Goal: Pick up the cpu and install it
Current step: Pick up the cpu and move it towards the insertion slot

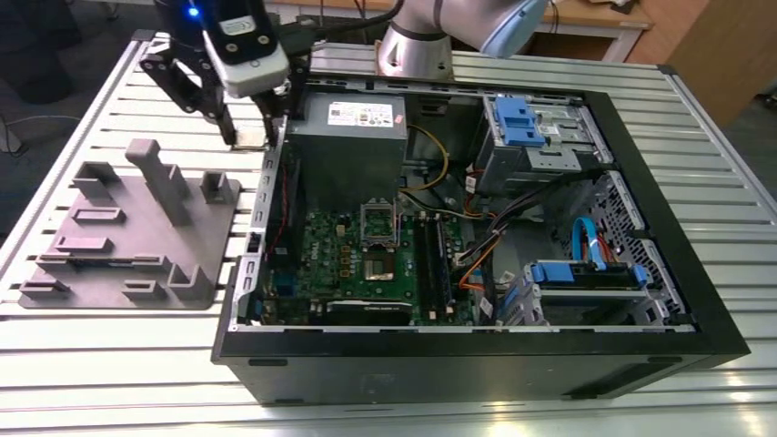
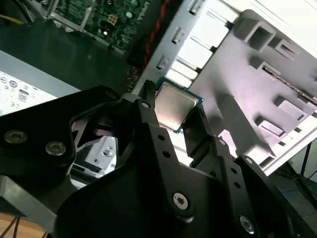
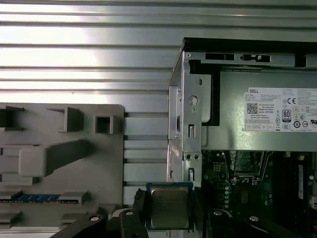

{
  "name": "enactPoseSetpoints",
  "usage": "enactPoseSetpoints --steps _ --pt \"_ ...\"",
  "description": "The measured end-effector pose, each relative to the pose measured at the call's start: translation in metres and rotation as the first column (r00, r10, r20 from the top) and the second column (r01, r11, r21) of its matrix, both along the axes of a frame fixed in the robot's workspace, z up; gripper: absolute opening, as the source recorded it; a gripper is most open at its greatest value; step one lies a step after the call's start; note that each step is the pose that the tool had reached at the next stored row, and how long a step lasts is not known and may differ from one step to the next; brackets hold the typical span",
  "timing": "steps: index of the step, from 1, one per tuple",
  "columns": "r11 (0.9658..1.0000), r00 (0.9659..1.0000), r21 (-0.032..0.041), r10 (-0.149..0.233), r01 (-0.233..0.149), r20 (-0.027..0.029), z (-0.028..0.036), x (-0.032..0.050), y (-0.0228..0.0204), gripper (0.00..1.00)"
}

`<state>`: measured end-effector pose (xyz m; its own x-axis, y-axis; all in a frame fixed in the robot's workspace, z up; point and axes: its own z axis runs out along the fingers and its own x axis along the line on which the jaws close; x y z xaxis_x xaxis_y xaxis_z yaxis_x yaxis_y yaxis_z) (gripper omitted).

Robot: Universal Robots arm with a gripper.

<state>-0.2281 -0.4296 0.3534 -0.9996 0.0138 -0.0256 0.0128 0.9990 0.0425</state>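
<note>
My gripper [image 1: 249,137] is shut on the cpu [image 1: 249,139], a small flat square chip with a pale metal top. It hangs above the slatted table, between the grey moulded tray [image 1: 134,237] and the open computer case's side wall [image 1: 269,182]. In both wrist views the cpu [image 2: 171,106] [image 3: 169,207] sits between the black fingers [image 3: 138,204], pinched at two opposite edges. The green circuit board [image 1: 352,273] lies inside the case, with its shiny socket frame [image 1: 378,218] tilted up and the socket [image 1: 380,267] below it.
The black case [image 1: 486,364] lies open on its side. It holds a grey power supply [image 1: 352,123], blue drive brackets [image 1: 516,118], and cables [image 1: 486,246]. Upright posts [image 1: 164,177] rise from the tray. The arm's base [image 1: 419,41] stands behind the case.
</note>
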Motion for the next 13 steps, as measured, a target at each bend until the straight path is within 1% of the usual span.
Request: enactPoseSetpoints --steps 4,13 --pt "1.0 1.0 0.0001 0.0 0.0 -0.0001 -0.0002 0.0178 0.0 0.47" --pt "1.0 1.0 0.0 0.0 0.0 -0.0002 -0.0006 0.0537 0.0 0.47"
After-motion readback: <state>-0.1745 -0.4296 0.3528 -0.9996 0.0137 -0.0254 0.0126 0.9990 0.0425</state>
